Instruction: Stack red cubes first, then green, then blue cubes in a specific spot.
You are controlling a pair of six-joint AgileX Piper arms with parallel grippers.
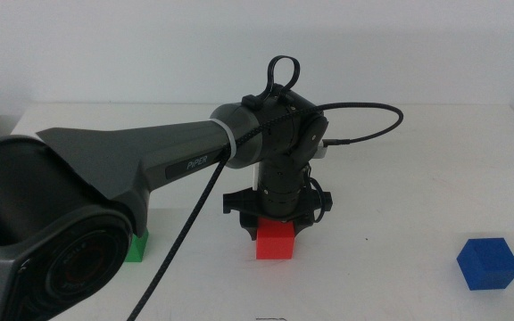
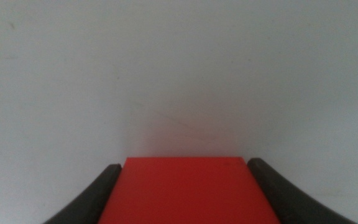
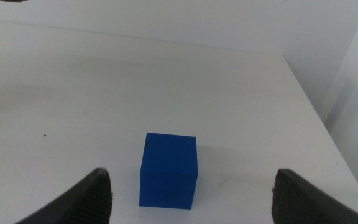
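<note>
The red cube (image 1: 275, 242) rests on the white table near the middle. My left gripper (image 1: 275, 226) comes down onto it from above. In the left wrist view its two dark jaws press against both sides of the red cube (image 2: 188, 190), so the left gripper (image 2: 185, 165) is shut on it. The green cube (image 1: 137, 247) lies to the left, mostly hidden behind the left arm. The blue cube (image 1: 488, 264) sits at the front right. My right gripper (image 3: 192, 175) is open, short of the blue cube (image 3: 168, 169), and is out of the middle view.
The left arm's thick body (image 1: 105, 178) and its black cable (image 1: 364, 116) cross the left and centre of the table. The table's right edge (image 3: 319, 112) runs close to the blue cube. Bare white tabletop (image 1: 391, 223) lies between the red and blue cubes.
</note>
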